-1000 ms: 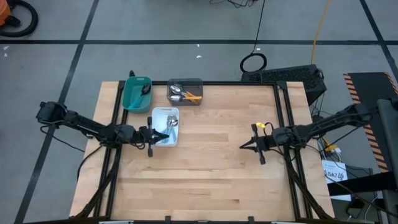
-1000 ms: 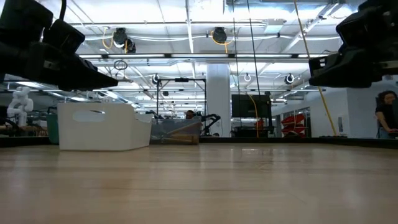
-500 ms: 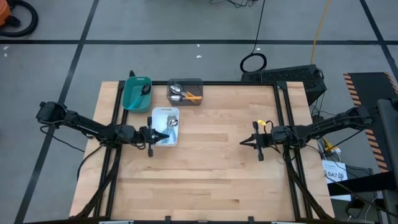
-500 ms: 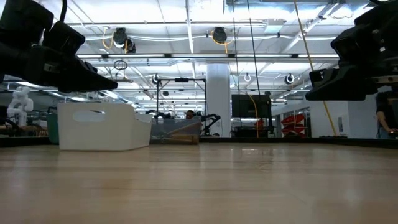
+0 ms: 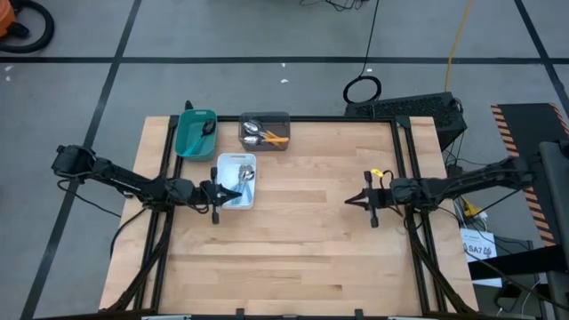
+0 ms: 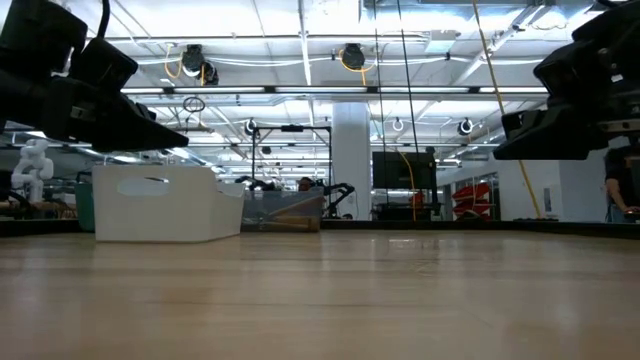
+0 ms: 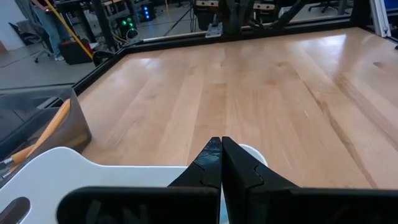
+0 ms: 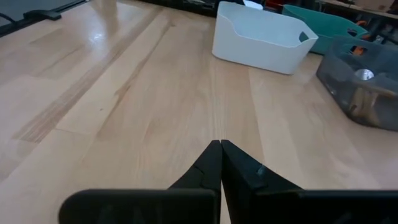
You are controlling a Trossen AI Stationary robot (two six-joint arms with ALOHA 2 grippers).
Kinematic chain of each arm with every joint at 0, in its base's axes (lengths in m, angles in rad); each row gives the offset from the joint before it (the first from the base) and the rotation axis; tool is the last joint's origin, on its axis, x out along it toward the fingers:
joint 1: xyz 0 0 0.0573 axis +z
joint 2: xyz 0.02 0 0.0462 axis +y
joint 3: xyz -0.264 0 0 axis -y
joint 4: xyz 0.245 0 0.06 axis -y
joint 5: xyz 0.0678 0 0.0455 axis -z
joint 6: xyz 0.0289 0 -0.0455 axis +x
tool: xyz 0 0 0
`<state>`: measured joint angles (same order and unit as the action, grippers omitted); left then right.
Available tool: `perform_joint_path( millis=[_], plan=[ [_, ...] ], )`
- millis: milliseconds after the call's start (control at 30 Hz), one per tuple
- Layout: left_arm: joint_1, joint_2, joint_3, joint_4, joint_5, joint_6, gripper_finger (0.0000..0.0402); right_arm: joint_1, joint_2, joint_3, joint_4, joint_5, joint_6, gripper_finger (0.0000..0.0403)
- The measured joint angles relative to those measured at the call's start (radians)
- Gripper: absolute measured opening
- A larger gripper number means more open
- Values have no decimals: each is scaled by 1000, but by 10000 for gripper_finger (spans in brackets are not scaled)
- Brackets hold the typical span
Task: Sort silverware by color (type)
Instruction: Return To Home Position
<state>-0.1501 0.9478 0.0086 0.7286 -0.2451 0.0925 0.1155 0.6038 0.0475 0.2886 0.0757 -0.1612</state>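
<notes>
1. In the grey tray (image 5: 265, 117) at the far side of the desk (image 5: 293, 240): spoons (image 5: 265, 136) with shiny silver bowls and thin orange handles, heaped across each other.
2. In the teal tray (image 5: 185, 140), just left of the grey one: one spoon with a dark bowl, handle colour too small to tell.
3. In the white tray (image 5: 224, 169), nearer than the other two: a few spoons with silver bowls and pale handles, gathered toward its right half.
4. Left arm (image 5: 124, 180): stretched low and nearly level from the desk's left edge, pointing right, raised clear of the desk in the low view.
5. Left pincer (image 5: 236, 193): over the near part of the white tray, fingers pressed together tip to tip, holding nothing, touching nothing.
6. Right arm (image 5: 462, 182): stretched nearly level from the desk's right edge, pointing left toward the trays, likewise raised off the wood.
7. Right pincer (image 5: 348, 200): above bare desk, well apart from all three trays, fingers closed against each other, empty.
</notes>
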Motion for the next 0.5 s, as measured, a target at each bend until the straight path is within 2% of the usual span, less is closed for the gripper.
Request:
perform_joint_path(
  millis=[500],
  plan=[
    [0, -1, 0, 54, -24, 2, 1, -12, -241, -1, -186, 0, -1, 0]
  ],
)
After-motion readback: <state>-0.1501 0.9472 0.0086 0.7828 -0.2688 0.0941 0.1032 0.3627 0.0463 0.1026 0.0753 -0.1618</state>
